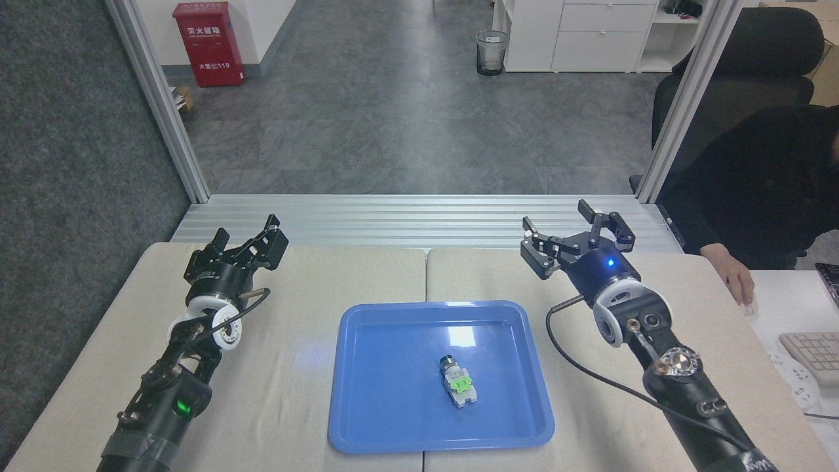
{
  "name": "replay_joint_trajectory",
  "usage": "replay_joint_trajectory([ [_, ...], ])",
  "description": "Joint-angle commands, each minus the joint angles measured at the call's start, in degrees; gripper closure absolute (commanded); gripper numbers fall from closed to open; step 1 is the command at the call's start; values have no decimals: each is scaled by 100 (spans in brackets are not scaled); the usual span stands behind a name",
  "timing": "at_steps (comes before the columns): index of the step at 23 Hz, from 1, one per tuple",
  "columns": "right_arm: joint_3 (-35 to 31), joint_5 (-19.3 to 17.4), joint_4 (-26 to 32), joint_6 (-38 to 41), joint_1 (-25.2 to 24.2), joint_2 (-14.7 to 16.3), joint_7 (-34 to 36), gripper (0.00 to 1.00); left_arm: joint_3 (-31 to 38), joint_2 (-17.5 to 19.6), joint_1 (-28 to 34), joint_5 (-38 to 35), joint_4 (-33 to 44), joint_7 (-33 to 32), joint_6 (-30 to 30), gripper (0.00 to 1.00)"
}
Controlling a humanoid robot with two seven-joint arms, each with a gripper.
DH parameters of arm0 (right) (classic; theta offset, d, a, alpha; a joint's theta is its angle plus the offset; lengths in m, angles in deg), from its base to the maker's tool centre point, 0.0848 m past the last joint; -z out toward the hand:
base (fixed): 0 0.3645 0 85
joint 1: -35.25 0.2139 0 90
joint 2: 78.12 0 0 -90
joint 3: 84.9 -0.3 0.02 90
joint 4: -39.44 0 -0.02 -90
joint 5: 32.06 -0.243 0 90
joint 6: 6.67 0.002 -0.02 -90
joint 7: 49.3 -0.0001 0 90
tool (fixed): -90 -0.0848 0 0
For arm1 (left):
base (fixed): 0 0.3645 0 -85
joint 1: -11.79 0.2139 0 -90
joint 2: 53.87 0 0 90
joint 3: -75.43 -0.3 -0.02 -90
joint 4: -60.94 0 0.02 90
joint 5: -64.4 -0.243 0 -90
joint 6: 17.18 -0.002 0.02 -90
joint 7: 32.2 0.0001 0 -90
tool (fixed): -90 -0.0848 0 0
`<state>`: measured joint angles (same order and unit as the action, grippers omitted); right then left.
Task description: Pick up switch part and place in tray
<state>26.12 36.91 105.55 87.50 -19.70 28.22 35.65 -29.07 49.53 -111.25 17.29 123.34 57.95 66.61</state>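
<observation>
Both grippers, left point(251, 239) and right point(575, 236), seemingly open; switch part point(457, 381) inside tray point(367, 419).

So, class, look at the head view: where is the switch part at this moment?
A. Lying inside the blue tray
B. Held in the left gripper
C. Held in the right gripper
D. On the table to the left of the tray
A: the switch part lies on the floor of the tray, while the left gripper and the right gripper are both open, empty and away from it.
</observation>
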Motion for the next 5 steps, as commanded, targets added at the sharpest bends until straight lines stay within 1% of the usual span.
replay_joint_trajectory([
  [1, -889, -312, -862, 129, 63, 1012, 180, 1, 0, -4, 0, 0, 0, 2, -2, 0],
  [2, -907, -549, -889, 120, 19, 951, 189, 1, 0, 4, 0, 0, 0, 2, -2, 0],
  [4, -916, -1198, -871, 129, 1, 863, 241, 1, 0, -4, 0, 0, 0, 2, -2, 0],
  [5, -916, -1314, -871, 129, -25, 862, 285, 1, 0, -4, 0, 0, 0, 2, -2, 0],
])
